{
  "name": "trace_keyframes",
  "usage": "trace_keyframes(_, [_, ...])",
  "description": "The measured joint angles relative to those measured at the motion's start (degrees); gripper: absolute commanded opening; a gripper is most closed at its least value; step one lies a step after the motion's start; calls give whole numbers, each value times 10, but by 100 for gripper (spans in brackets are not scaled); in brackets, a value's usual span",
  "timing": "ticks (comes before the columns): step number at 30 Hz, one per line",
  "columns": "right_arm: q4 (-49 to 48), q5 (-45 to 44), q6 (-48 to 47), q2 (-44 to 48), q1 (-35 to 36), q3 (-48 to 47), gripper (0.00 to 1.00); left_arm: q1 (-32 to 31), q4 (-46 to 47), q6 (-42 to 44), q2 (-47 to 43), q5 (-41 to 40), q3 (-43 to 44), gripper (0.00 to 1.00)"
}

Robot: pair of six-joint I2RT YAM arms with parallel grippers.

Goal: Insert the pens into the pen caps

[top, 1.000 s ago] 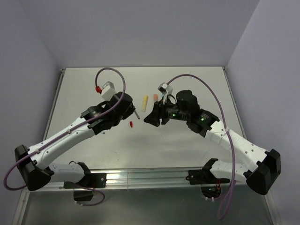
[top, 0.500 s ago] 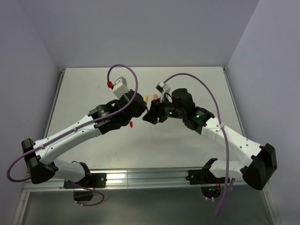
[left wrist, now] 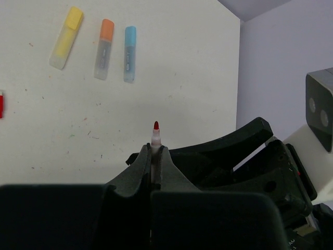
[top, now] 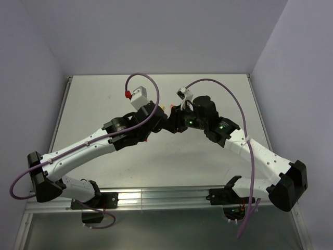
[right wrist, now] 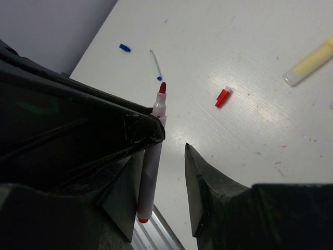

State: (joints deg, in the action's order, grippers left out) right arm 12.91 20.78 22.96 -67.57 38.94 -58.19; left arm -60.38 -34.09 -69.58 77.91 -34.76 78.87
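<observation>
Red-tipped white pen (left wrist: 155, 134) sits pinched between the pressed-together fingers of the left gripper (left wrist: 154, 153), its tip poking out beyond them, off the table (left wrist: 182, 78). The right gripper (right wrist: 169, 156) is spread. The held pen stands in its gap, just beside one finger and apart from the other, so it is not clamped there. From the top view the two grippers meet over the middle of the table, too bunched together to read.

Three stubby markers lie side by side on the table, near one another without touching: a yellow marker (left wrist: 66, 37), an orange marker (left wrist: 104, 49) and a light-blue marker (left wrist: 129, 53). Each has a pale body and a coloured end.

One more thin pen, the blue-tipped pen (right wrist: 155, 65), lies flat on the table, which makes two thin pens in all. Two loose caps show. The dark-blue cap (right wrist: 124, 48) lies near the blue-tipped pen but apart from it. The red cap (right wrist: 223, 97) lies alone between that pen and the yellow marker.
</observation>
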Motion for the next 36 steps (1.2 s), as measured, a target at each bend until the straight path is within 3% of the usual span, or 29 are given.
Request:
trace_keyframes(8, [6,1,3,1,-6,0,34,-6,9,2,10,-4,0,0])
trace_keyframes(11, [9,2,3,4,-7,0,23,-9,15,2,14,-7,0,0])
trace_keyframes(14, [15,-3,5,7,-10,1,3,-11,22,2,17,-7,0,0])
trace_keyframes(15, [16,-3,5,8,-11,1,0,-11,25,3,18,-8,0,0])
trace_keyframes(17, [17,-7,6,9,-12,1,0,-11,28,4,20,-8,0,8])
trace_keyframes(19, [18,-9,6,11,-12,1,0,-13,23,5,24,-14,7,26])
trace_keyframes(23, [16,-16,5,15,-13,1,0,-15,11,15,29,-33,29,43])
trace_keyframes(30, [15,-26,2,27,-13,5,0,9,-3,37,13,-69,70,52])
trace_keyframes(36, [17,-48,1,44,-14,15,0,67,-31,44,-44,-72,22,49])
